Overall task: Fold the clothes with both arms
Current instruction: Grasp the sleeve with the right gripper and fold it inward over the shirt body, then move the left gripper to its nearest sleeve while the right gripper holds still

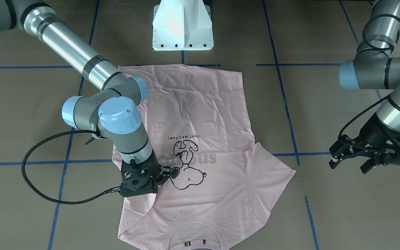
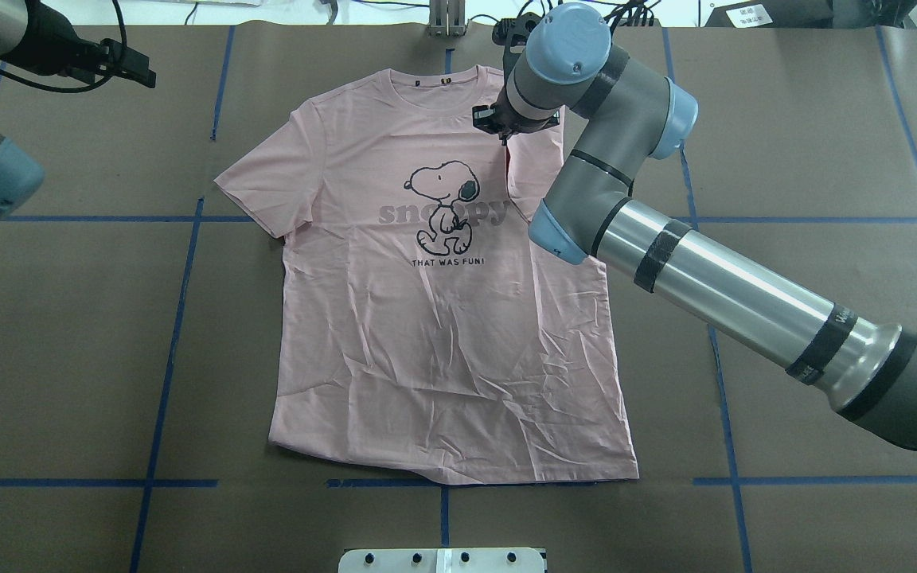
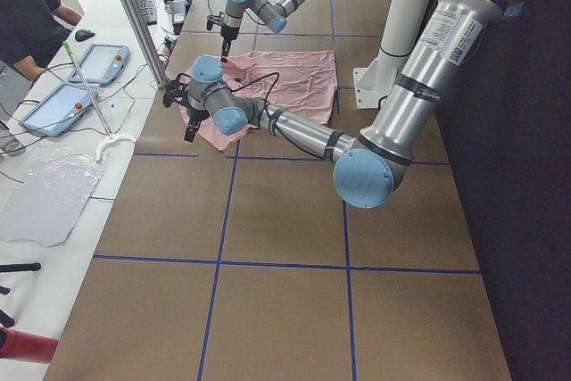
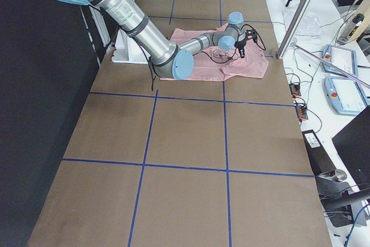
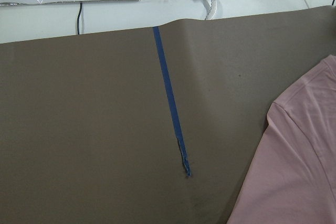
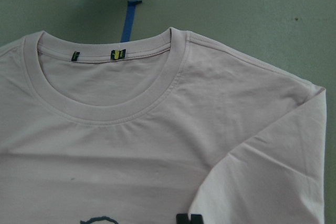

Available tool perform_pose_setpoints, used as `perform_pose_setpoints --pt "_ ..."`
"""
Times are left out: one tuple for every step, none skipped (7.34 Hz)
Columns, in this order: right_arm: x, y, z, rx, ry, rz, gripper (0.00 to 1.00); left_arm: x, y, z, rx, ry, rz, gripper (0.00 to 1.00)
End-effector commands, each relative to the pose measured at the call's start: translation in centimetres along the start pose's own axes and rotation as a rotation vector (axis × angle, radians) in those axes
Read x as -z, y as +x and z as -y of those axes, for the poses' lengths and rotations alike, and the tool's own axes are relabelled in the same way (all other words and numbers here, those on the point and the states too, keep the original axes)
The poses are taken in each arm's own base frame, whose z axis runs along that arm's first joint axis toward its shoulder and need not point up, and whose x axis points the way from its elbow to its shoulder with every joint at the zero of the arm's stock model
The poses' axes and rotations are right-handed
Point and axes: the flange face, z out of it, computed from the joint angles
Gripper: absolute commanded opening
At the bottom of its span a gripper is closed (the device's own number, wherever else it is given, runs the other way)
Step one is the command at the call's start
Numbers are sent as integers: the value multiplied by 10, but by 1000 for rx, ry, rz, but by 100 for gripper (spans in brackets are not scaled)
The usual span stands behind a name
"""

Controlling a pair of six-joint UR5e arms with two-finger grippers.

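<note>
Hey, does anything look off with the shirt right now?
One thing: the sleeve by the right gripper is folded in over the shirt, stopping just short of the grey lettering, while the other sleeve lies spread flat. Nothing looks torn.

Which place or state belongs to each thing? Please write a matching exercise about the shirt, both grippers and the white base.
Things
1. pale pink short-sleeved T-shirt
2. black two-finger left gripper
3. black two-finger right gripper
4. white pedestal base

Places or states
A. open, over bare brown table
B. beyond the hem
C. at the folded-in sleeve
D. spread flat, print up

Pairs: 1-D, 2-A, 3-C, 4-B
</note>
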Motion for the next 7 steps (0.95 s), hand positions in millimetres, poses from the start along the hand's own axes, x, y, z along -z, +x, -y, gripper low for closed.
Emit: perform_pose_setpoints --pt "3 -4 1 -3 4 6 100 -9 16 -5 10 -14 -12 100" --pt "11 -10 1 -10 5 17 100 -24 44 -13 44 -14 -15 100" --pt "24 -11 -3 -30 -28 2 100 -46 75 -31 84 8 12 100" --pt "44 -15 -9 -55 -108 -35 100 -60 98 -47 147 19 23 100" --pt "62 -3 -15 -79 -164 -40 100 -80 116 -67 215 39 51 100" --pt "70 22 -25 -78 -166 -24 100 -103 130 -89 235 65 96 100" --pt "75 34 -29 -81 -158 -19 100 -125 124 -100 261 69 140 100"
